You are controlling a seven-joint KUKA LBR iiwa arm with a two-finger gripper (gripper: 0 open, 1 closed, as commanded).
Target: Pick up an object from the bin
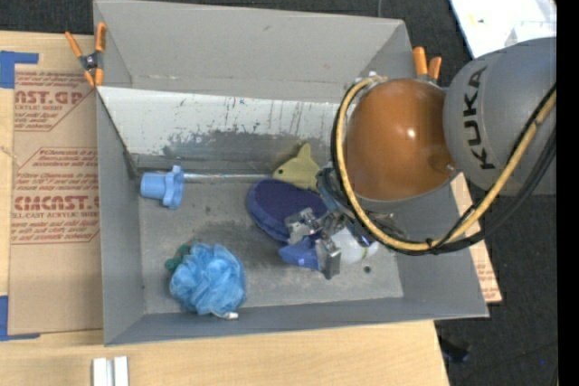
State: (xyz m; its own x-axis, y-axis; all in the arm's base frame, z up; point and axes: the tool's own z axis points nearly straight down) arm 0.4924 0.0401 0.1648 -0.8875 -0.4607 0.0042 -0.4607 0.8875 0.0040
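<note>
Camera view showed the end effector (318,241) low beside the dark blue oval thing (270,205), right of the middle of the bin (226,41), open or closed I could not tell; next it likely needed to squeeze and lift.

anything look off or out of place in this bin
Nothing spilled or broken. The only wear is scraped, streaky paint on the bin's back wall. The blue mesh pouf, light blue plastic piece and dark blue oval thing lie loose on the floor.
</note>
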